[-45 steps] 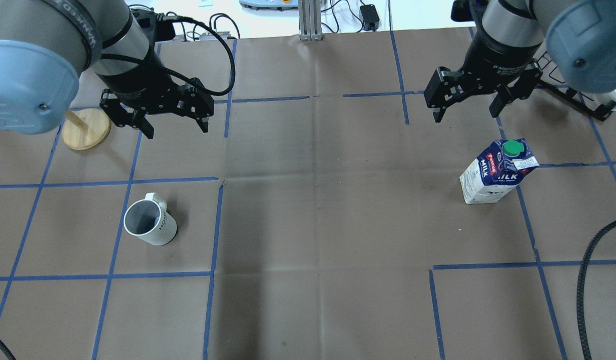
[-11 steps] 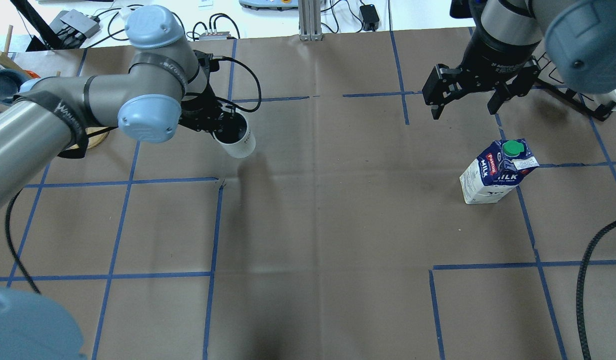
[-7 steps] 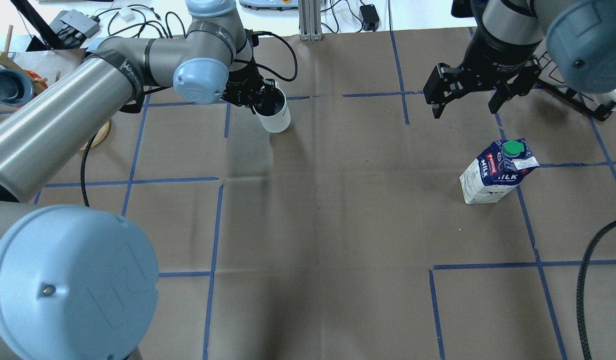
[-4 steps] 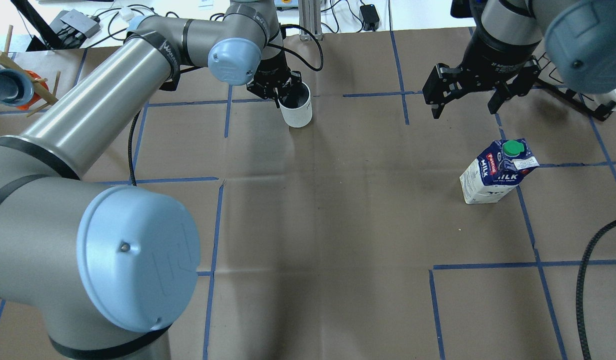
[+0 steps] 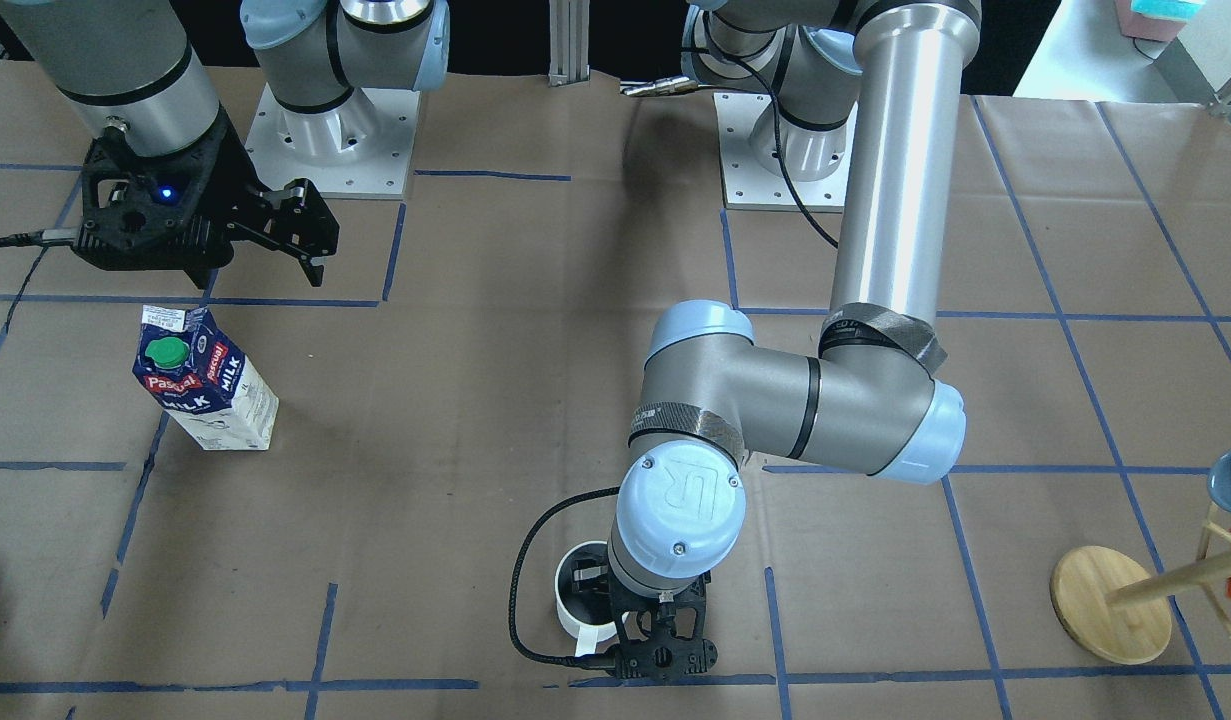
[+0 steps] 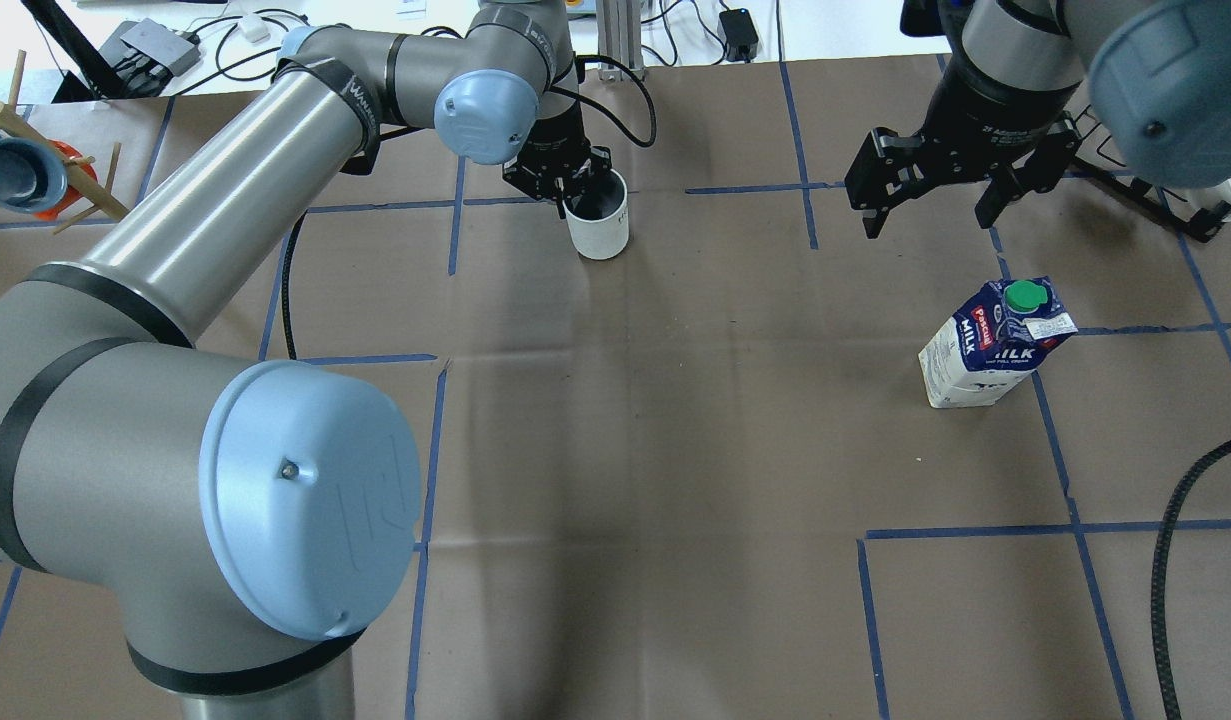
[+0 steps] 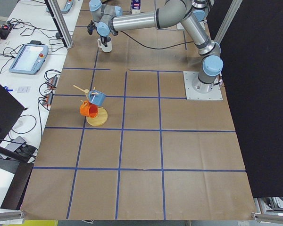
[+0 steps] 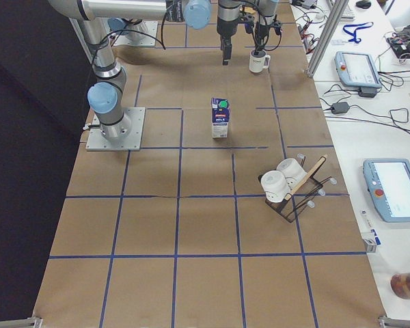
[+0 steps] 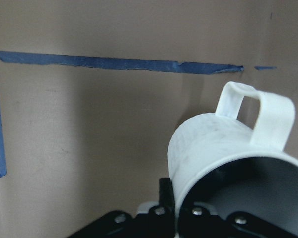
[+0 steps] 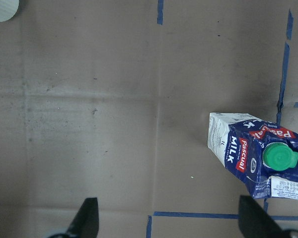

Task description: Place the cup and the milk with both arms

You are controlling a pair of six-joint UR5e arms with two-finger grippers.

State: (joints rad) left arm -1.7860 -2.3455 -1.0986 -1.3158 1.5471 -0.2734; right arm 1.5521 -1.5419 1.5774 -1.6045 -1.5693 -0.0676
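The white cup point(image 6: 599, 220) is at the far middle of the table, by a blue tape line. My left gripper point(image 6: 575, 190) is shut on its rim, one finger inside the cup. It also shows in the front view point(image 5: 580, 608) and close up, handle pointing away, in the left wrist view point(image 9: 238, 158). I cannot tell whether it touches the table. The milk point(image 6: 995, 345) stands upright on the right, also in the front view point(image 5: 203, 380) and right wrist view point(image 10: 258, 151). My right gripper point(image 6: 930, 215) hangs open and empty above the table, beyond the milk.
A wooden mug tree point(image 5: 1110, 605) with a blue cup point(image 6: 10, 175) and an orange one stands at the far left. A black rack point(image 8: 290, 184) with white mugs sits on the right side. An aluminium post point(image 6: 620, 40) stands at the far edge. A black cable point(image 6: 1175, 560) hangs front right.
My left arm took the cup from the near-left square and carried it to the far middle; in the last half second it barely shifted right. The right gripper and milk have not moved.
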